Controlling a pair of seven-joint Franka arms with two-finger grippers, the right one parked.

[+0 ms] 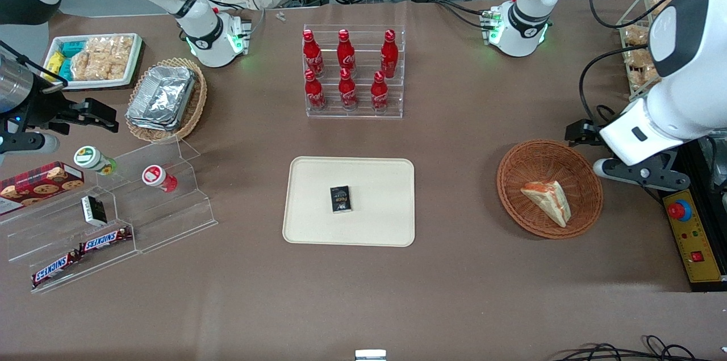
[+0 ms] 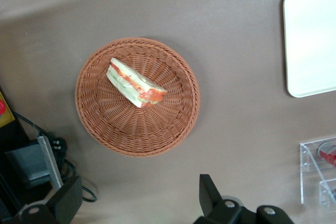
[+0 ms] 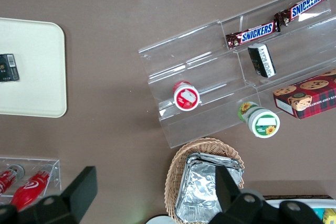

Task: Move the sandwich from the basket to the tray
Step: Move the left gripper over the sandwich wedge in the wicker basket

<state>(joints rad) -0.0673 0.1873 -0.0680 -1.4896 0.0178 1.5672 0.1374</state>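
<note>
The sandwich [image 1: 548, 200], a pale bread wedge with orange-red and green filling, lies in the round reddish-brown wicker basket [image 1: 517, 168] toward the working arm's end of the table. Both show in the left wrist view: sandwich [image 2: 135, 83], basket [image 2: 105, 124]. The cream-beige tray [image 1: 318, 219] lies at the table's middle and also shows in the left wrist view [image 2: 312, 40]. My left gripper [image 1: 588, 148] hangs open and empty above the table beside the basket, at its edge toward the working arm's end. Its fingers [image 2: 210, 198] stand wide apart, clear of the basket.
A small dark packet [image 1: 341, 199] lies on the tray. A clear rack of red bottles [image 1: 352, 71] stands farther from the camera than the tray. A yellow control box with a red button [image 1: 690, 236] sits by the table edge near the basket.
</note>
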